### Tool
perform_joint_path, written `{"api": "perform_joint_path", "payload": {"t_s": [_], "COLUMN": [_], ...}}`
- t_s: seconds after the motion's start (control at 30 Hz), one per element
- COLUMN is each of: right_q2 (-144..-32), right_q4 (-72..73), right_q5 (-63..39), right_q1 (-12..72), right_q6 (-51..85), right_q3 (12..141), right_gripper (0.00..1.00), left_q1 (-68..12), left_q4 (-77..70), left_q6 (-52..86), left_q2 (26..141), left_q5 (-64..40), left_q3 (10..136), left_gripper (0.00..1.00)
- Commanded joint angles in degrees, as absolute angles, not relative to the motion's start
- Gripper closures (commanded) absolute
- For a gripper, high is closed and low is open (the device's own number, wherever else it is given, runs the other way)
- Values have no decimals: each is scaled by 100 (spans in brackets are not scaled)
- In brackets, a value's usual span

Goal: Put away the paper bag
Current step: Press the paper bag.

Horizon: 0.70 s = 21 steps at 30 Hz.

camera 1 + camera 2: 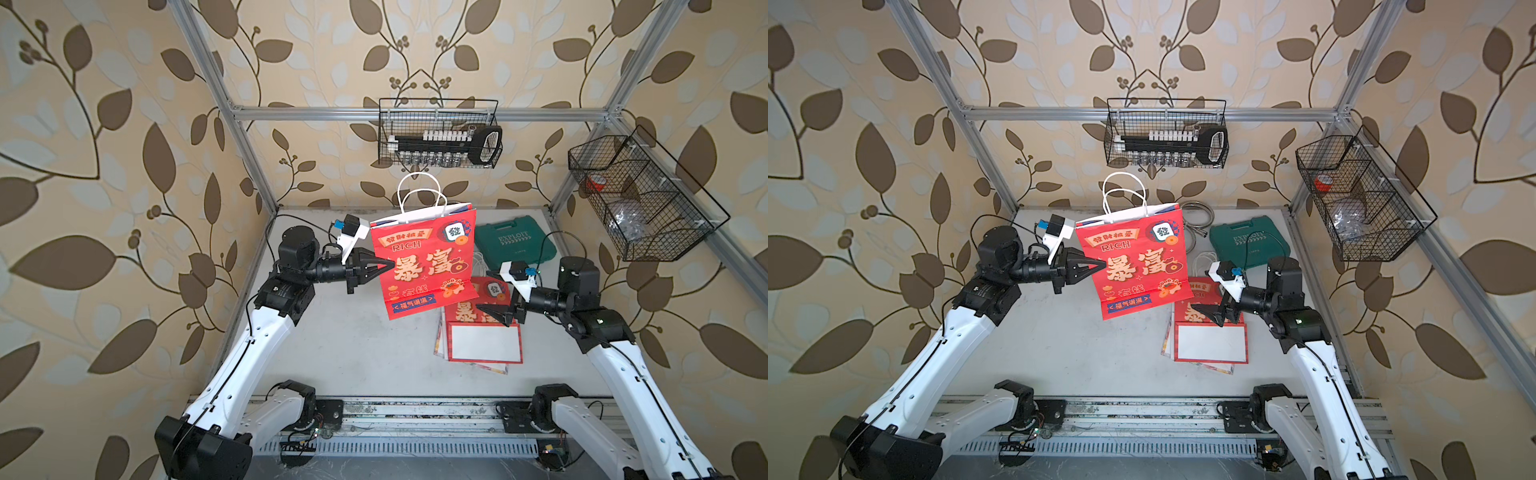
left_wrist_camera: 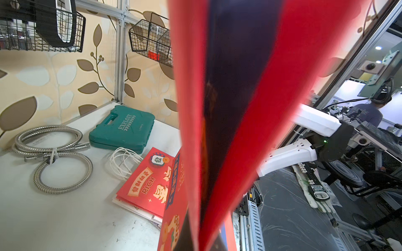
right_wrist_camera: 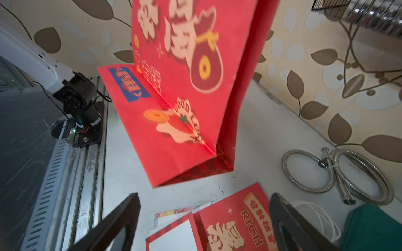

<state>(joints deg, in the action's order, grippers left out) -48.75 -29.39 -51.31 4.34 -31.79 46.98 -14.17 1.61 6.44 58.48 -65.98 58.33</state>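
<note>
Paper bag (image 1: 424,262): hung clear of the table (image 1: 353,353), pinched at one side edge by the shut left gripper (image 1: 390,264); right gripper (image 3: 204,195) spread wide and empty near its lower corner. Could have swung or slipped from that single pinch. Beneath: stack of flat bags (image 1: 484,336), green tool case (image 1: 515,245). Above: wire basket (image 1: 440,133), a possible snag for the handles (image 1: 419,195).

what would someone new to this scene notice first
The red paper bag hanging in mid-air at the centre, pinched at its side edge by the left gripper. Beside it the right gripper stands open above a stack of flat red bags on the table, with a green tool case behind them.
</note>
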Motion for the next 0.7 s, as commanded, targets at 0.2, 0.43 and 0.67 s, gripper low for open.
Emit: {"api": "perform_joint_path", "payload": {"t_s": [0.2, 0.43, 0.67], "right_q2": [-5896, -6161, -6561], "right_q4": [-2355, -1091, -1303], "right_q5": [-6440, -6978, -7575], "right_q1": [882, 1086, 1433], "right_q6": [-3096, -2242, -2289], "right_q3": [5249, 5517, 6000], "right_gripper": [2, 1, 26], "left_q1": [-1413, -1502, -1556], "left_q4": [-1102, -1307, -1247], "left_q6": [1762, 2016, 1999], "left_q2": [5778, 5909, 6030], "left_q5": [-7279, -7496, -7402], "left_q3": [5894, 5818, 5854], "left_gripper": [100, 100, 100]}}
